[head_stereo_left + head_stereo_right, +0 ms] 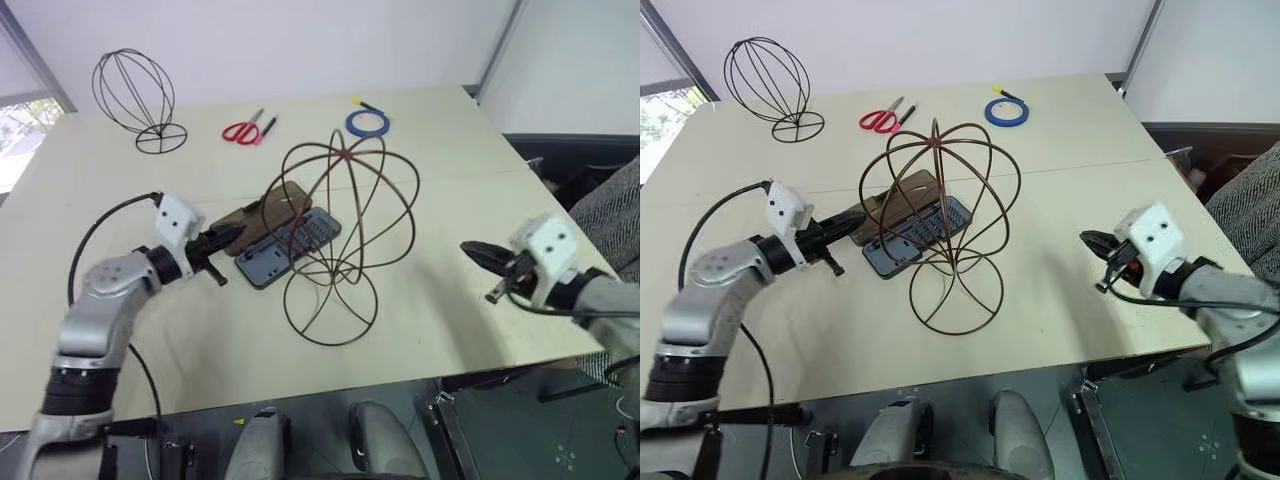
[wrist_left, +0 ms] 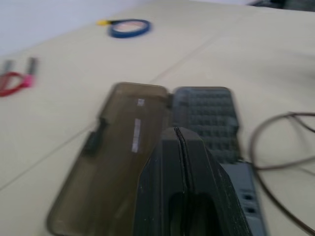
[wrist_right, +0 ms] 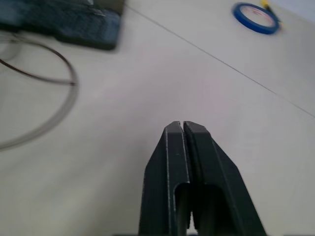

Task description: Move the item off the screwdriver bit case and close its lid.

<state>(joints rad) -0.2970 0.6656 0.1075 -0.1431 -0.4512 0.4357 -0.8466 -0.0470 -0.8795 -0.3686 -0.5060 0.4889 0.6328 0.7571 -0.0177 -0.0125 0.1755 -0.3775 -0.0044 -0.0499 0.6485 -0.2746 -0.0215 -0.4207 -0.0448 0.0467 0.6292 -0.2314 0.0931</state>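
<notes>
While nothing is done yet: the wire head cage (image 1: 345, 235) is seen standing partly over the bit case (image 1: 290, 246).
Lid (image 1: 262, 217): left open.
Left tool (image 1: 218, 243): shut, empty.
Right tool (image 1: 475, 250): shut, empty.

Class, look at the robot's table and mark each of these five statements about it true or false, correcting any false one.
1. The lid of the screwdriver bit case lies open. True.
2. The brown wire cage stands clear of the case. False: its ring base rests partly over the case.
3. Both grippers are shut and hold nothing. True: the left gripper and the right gripper have their fingers pressed together.
4. The roll of blue tape lies on the case. False: it lies at the far side of the table, near the red-handled scissors.
5. The black wire stand lies tipped over. False: it stands upright at the far left.
</notes>
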